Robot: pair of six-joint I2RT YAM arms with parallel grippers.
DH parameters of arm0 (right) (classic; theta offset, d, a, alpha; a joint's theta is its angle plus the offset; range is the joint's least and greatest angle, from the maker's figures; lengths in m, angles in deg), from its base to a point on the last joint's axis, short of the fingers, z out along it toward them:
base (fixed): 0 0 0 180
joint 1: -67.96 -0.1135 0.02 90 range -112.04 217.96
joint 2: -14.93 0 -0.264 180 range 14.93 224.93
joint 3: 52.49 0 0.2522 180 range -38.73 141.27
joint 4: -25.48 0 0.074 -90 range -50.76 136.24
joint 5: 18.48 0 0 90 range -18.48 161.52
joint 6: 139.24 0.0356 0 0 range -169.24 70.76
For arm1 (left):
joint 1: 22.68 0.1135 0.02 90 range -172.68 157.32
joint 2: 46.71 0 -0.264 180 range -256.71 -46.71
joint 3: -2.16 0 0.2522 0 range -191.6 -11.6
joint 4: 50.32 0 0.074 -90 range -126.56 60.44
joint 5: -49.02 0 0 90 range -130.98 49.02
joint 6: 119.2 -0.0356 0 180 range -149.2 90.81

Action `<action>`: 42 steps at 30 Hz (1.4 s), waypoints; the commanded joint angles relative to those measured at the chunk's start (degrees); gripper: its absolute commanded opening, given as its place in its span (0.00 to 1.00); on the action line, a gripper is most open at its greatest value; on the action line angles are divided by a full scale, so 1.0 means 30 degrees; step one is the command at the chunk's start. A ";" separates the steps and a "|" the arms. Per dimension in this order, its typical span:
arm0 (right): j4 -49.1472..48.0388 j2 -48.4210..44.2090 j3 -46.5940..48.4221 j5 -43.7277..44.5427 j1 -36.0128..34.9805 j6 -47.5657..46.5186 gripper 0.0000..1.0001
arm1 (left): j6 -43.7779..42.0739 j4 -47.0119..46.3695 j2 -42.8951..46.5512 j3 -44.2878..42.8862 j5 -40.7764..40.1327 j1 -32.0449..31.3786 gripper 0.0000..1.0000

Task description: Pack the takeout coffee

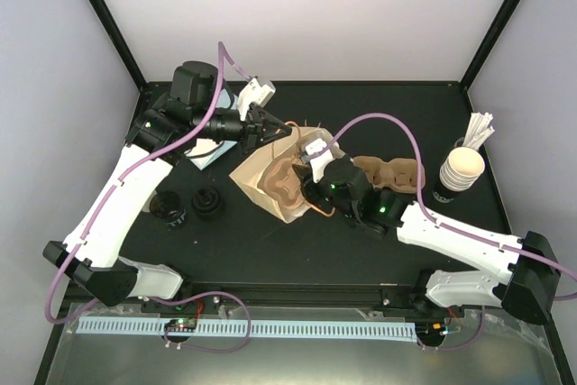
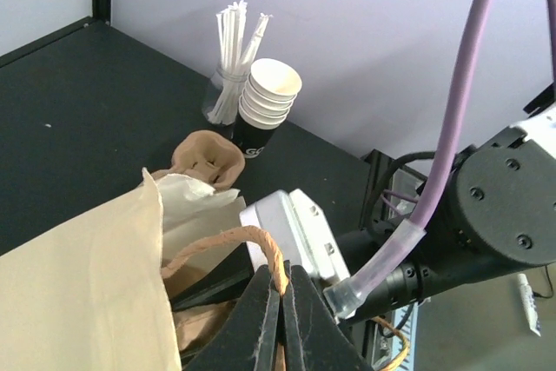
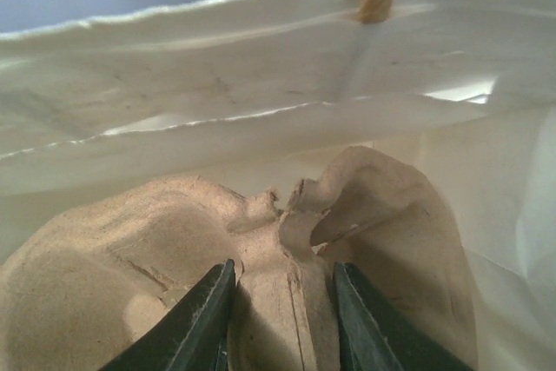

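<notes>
Pinches rope handle (image 2: pixel 259 242) of bag (image 2: pixel 78 284) in closed left gripper (image 2: pixel 280 288). Clamps pulp carrier (image 3: pixel 130 249) in narrow right gripper (image 3: pixel 282 297) inside bag, little room to walls. Cannot tell takeout coffee's place or axis.

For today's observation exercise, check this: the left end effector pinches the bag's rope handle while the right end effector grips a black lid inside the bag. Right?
One detail is wrong. The right wrist view shows the right end effector gripping a brown pulp carrier, not a black lid, inside the paper bag. The left end effector does pinch the rope handle.
</notes>
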 commanded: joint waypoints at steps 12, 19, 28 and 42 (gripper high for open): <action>-0.3973 -0.0762 -0.2894 -0.0097 -0.0566 -0.0926 0.36 | 0.0977 -0.1348 -0.0260 -0.0179 0.1506 -0.0220 0.01; -0.2543 -0.0825 -0.2767 -0.0046 -0.0611 -0.0363 0.37 | 0.0888 -0.1300 -0.0399 -0.0200 0.1194 -0.0197 0.02; -0.0793 -0.1629 -0.3003 -0.0498 -0.0611 0.0764 0.38 | 0.0576 -0.0901 -0.0561 -0.0153 0.0534 -0.0204 0.02; 0.0891 -0.1936 -0.3538 -0.1123 -0.0611 0.2005 0.39 | 0.0151 -0.0550 -0.0549 0.0017 0.0576 -0.0736 0.02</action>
